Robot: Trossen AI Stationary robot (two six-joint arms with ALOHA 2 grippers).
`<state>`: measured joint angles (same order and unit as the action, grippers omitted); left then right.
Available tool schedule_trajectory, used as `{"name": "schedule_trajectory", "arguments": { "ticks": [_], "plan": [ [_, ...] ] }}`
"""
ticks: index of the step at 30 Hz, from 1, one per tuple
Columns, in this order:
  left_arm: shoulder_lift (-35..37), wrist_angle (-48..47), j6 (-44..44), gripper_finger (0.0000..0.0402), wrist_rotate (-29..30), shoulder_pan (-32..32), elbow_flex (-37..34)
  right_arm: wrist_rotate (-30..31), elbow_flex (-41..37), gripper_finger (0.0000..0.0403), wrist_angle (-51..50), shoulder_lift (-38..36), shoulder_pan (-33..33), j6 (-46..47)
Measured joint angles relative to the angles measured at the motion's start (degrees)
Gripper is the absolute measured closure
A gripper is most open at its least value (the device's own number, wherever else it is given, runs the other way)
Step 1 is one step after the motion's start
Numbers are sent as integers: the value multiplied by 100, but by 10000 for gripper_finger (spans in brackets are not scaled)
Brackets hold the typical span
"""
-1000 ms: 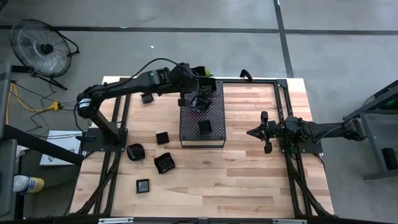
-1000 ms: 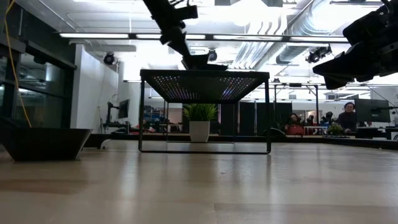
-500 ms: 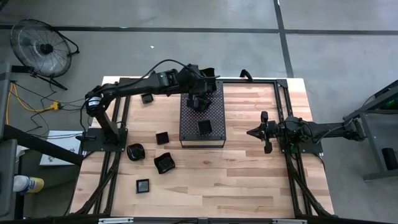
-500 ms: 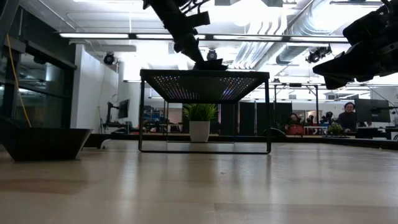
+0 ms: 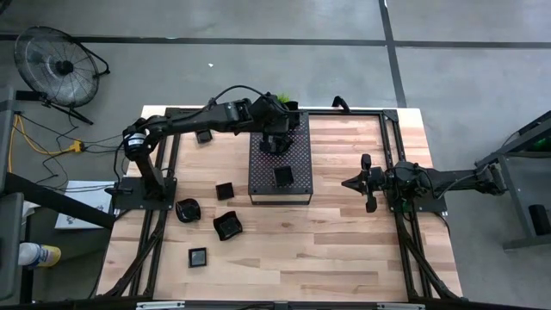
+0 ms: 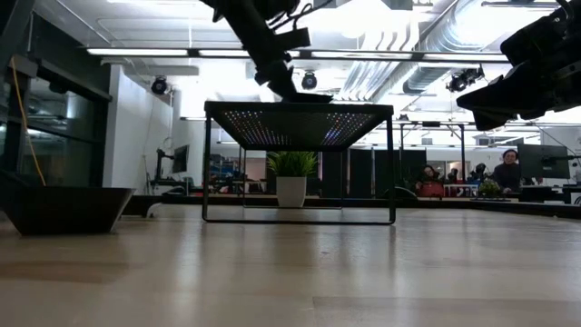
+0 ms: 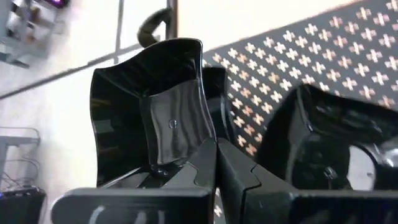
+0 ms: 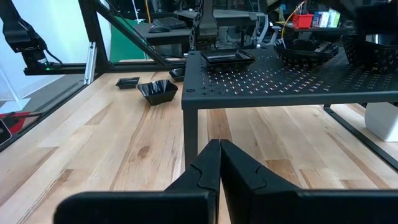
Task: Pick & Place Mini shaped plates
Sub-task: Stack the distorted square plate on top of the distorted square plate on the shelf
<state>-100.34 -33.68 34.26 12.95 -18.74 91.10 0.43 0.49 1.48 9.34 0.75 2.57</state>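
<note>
- My left gripper (image 7: 214,163) is clamped on the rim of a glossy black wavy-rimmed mini plate (image 7: 163,106), holding it just over the dark perforated tray's (image 5: 295,155) far edge for setting down.
- My right gripper (image 5: 355,182), fingers together, waits beside the tray's right edge.

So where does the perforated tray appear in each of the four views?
High view: perforated tray, table centre, under the left gripper.
Low view: centre, edge-on, on thin legs.
Left wrist view: upper right, behind the wavy plate.
Right wrist view: upper right.
Landmark: green plant, past its far end (high), beneath it (low).
</note>
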Motion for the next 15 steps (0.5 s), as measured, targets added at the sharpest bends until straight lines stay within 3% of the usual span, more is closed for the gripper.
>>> {"name": "schedule_trajectory", "arguments": {
  "ticks": [15],
  "plan": [
    [-191, -21, 160, 402, 4, 0, 6, 0, 0, 395, 2, 1, -1, 0]
  ]
}}
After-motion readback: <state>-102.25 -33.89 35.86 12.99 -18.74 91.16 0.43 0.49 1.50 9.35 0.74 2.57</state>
